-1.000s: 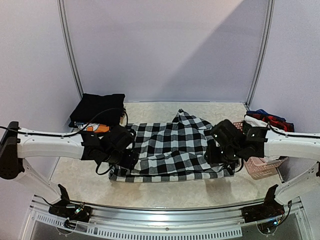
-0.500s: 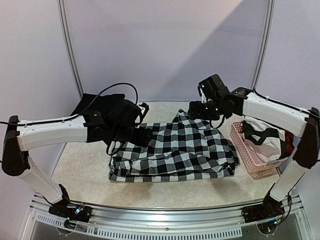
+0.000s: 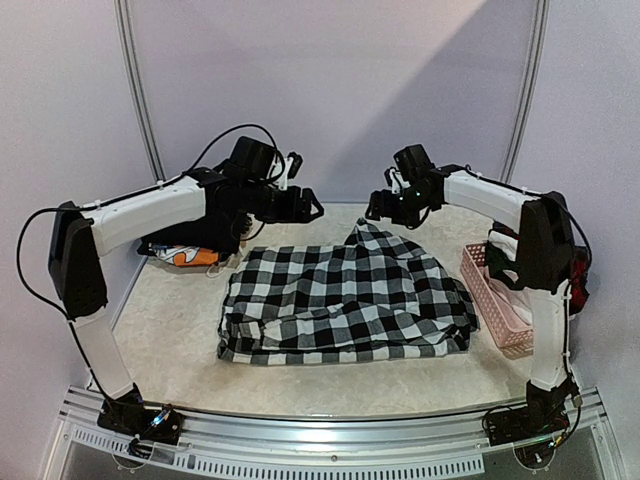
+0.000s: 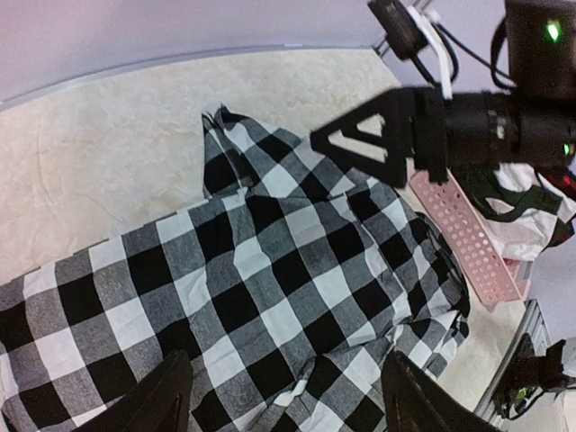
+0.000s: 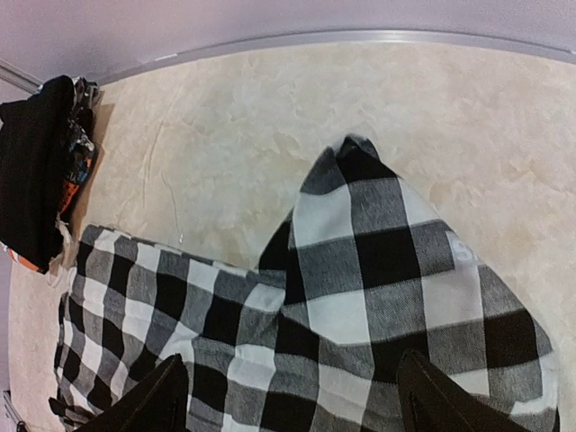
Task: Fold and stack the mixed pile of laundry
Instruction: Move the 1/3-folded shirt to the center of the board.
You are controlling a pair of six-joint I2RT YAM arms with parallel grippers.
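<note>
**Checked garment part-folded, both grippers free above its far edge**

Checked garment (image 3: 345,300) lies flat at the middle of the table (image 3: 170,340) as a wide, roughly rectangular bundle. One pointed peak (image 3: 368,235) juts past its far edge. The left gripper (image 3: 308,206) and right gripper (image 3: 373,207) hover over that far edge, either side of the peak and apart from the cloth. Each wrist view shows its own fingers spread wide with nothing between them, so neither claw holds anything.

A folded black garment (image 5: 31,171) sits at the far left with an orange-printed piece (image 3: 190,257) beside or under it; which of the two cannot be told. The pink perforated basket (image 3: 495,300) stands just right of the checked garment and holds unfolded laundry (image 4: 540,211).

The step in hand appears to be squaring the bundle before its next fold. Judged from this layout, it goes best if:

- the peak is tucked in first;
- each claw then pinches every layer at a far corner;
- both arms travel level and together, so the edges meet.

A pinch that catches only the top layer would likely drag the fold open.
</note>
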